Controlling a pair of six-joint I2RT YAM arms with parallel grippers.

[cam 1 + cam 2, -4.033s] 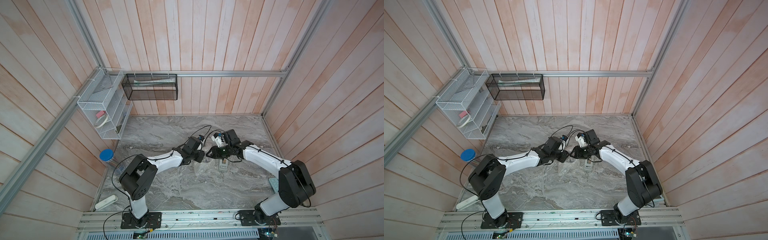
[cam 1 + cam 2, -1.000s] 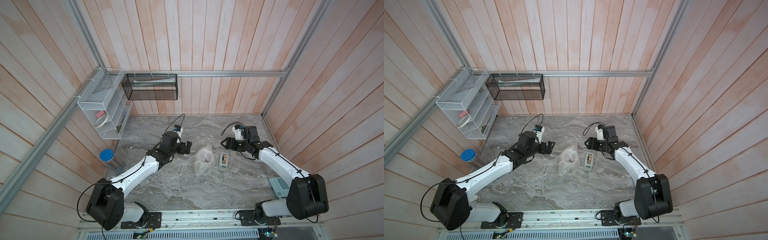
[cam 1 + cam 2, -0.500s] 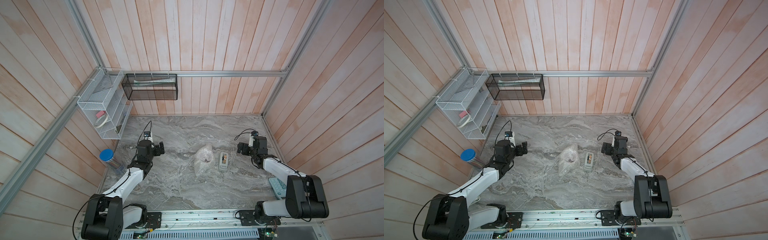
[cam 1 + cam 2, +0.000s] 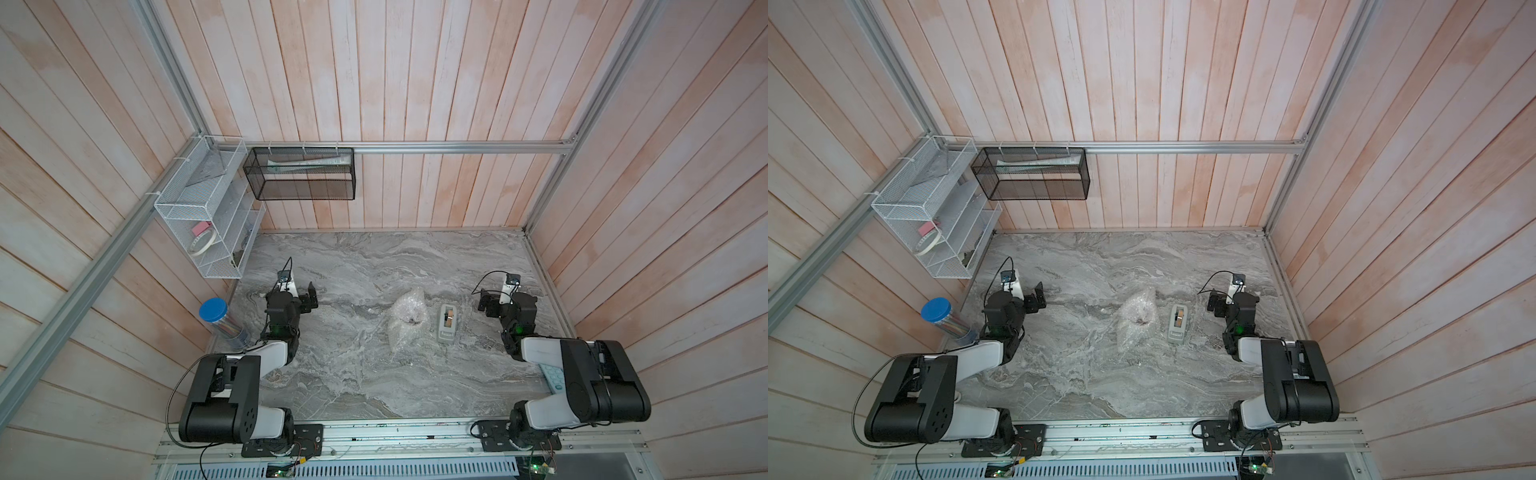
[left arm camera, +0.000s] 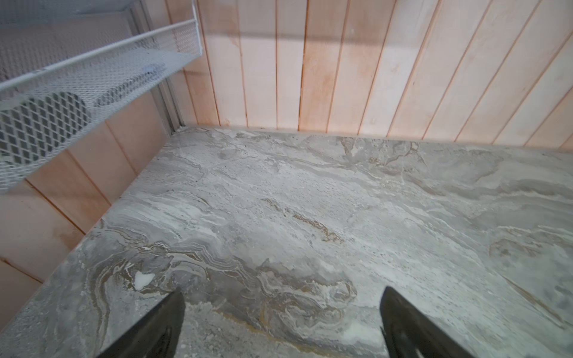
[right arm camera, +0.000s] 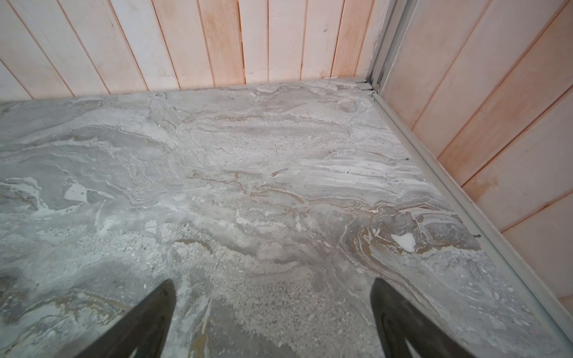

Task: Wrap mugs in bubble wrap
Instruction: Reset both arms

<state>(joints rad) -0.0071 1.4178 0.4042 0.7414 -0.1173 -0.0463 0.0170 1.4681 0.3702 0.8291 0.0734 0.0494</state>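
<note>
Whitish bubble wrap [image 4: 408, 322] sits bunched on the table [image 4: 353, 374] beside the grey tape dispenser [image 4: 448, 326], left claw [image 5: 282, 291] and right claw [image 6: 273, 280] both spread wide, nowhere near it.

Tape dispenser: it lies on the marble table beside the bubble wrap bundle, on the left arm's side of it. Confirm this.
Wrong side. The tape dispenser lies on the marble table beside the bubble wrap bundle, on the right arm's side of it; a top view shows this.
</note>
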